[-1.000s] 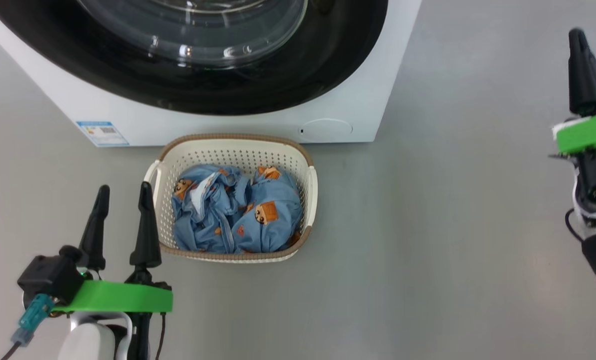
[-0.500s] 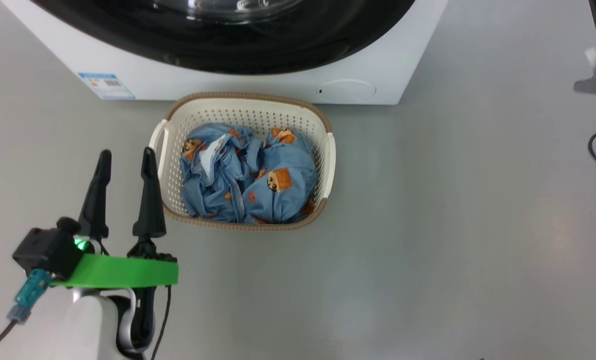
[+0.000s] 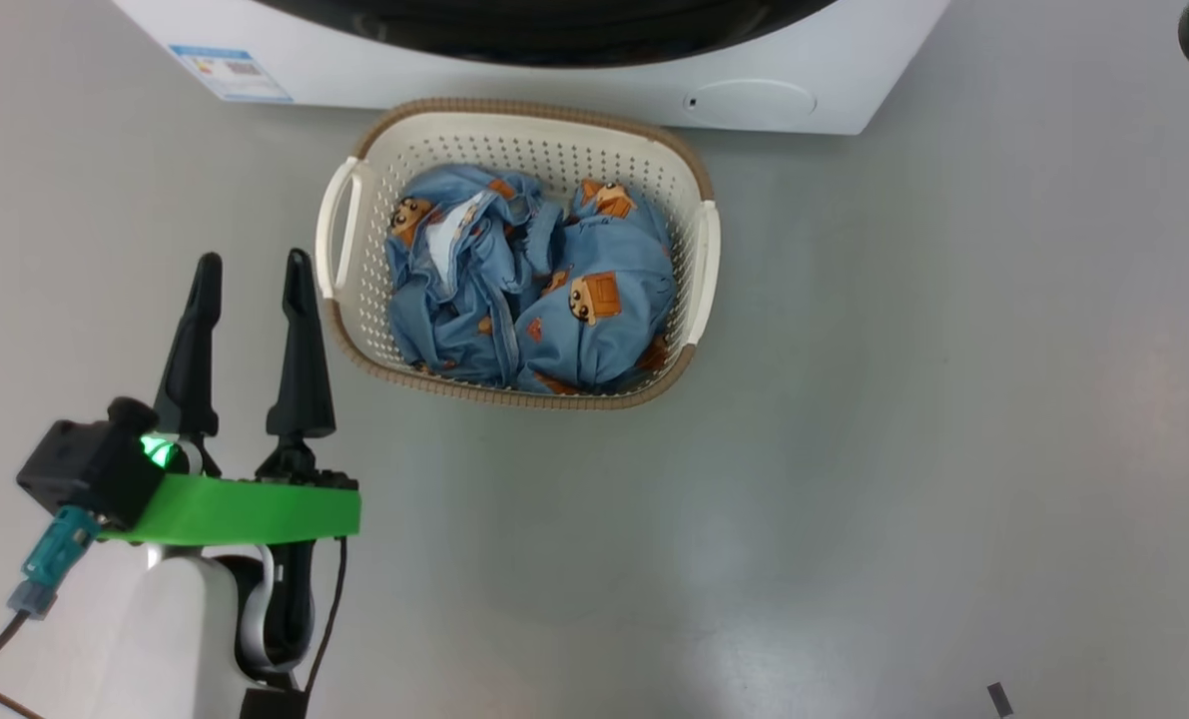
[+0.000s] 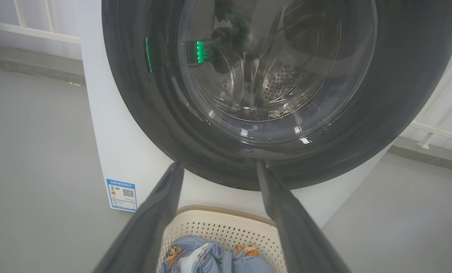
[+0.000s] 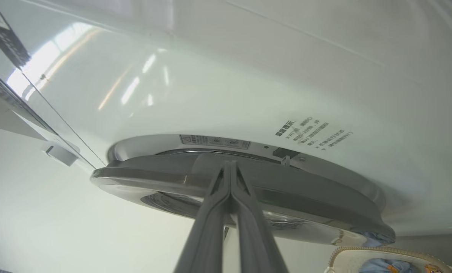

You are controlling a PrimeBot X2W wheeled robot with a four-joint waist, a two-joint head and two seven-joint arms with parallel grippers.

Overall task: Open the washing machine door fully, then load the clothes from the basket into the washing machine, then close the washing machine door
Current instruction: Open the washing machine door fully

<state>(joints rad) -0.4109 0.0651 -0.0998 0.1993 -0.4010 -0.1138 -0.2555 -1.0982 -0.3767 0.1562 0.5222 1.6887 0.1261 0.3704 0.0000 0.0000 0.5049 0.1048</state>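
Note:
The washing machine (image 3: 574, 85) stands at the top of the head view, with a strip of its black door (image 3: 554, 18) showing. The washing machine door (image 4: 271, 76) stands slightly ajar, the steel drum visible through its glass. The basket (image 3: 702, 270) sits on the floor in front, holding the crumpled blue clothes (image 3: 554, 290). My left gripper (image 3: 250, 270) stands open, left of the basket, nothing between its fingers. My right gripper (image 5: 229, 163) is shut, its tips at the door's rim (image 5: 305, 197), seen edge-on; I cannot tell if they touch.
Grey floor lies all around the basket, with free room to the right. A blue label (image 3: 230, 73) and a round cover (image 3: 749, 100) mark the machine's lower front. White railings (image 4: 21, 22) stand behind the machine. A small dark scrap (image 3: 998, 699) lies at the lower right.
The head camera has tilted, so machine and basket sit higher in the picture. The right gripper has moved out past the top right corner. The left gripper keeps its place, still open.

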